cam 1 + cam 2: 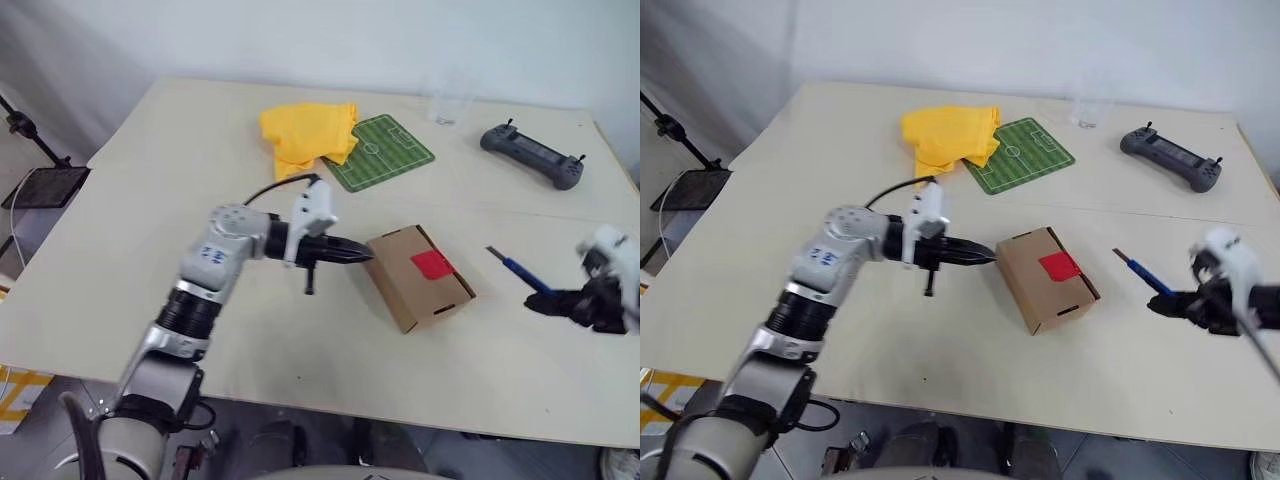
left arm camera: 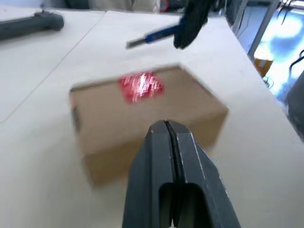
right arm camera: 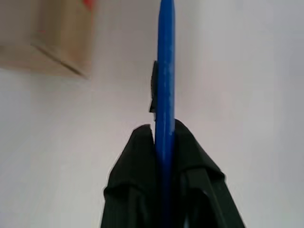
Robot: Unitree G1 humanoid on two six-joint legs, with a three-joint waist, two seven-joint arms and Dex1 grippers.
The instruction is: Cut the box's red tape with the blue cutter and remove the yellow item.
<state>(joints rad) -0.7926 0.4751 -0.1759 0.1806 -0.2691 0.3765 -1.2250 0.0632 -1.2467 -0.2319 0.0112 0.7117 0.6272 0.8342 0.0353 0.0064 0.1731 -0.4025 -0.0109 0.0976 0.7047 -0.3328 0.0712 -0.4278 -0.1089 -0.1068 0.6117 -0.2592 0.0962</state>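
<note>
The brown cardboard box (image 1: pixel 418 277) lies closed mid-table, its red tape (image 1: pixel 431 264) on the lid near one edge. My left gripper (image 1: pixel 362 254) is shut and empty, pointing level at the box's left end, its tips at or just short of the cardboard. In the left wrist view the shut fingers (image 2: pixel 167 137) face the box (image 2: pixel 142 118) and red tape (image 2: pixel 141 86). To the box's right, my right gripper (image 1: pixel 541 298) is shut on the blue cutter (image 1: pixel 520 271), whose silvery tip points back toward the box. The right wrist view shows the cutter (image 3: pixel 166 71) clamped between the fingers. The yellow item is in plain view.
A yellow cloth (image 1: pixel 307 135) and a green football-pitch mat (image 1: pixel 381 151) lie at the back. A clear glass (image 1: pixel 450 103) and a grey controller (image 1: pixel 533 155) sit at the far right. A black stand (image 1: pixel 30 150) is off the table's left edge.
</note>
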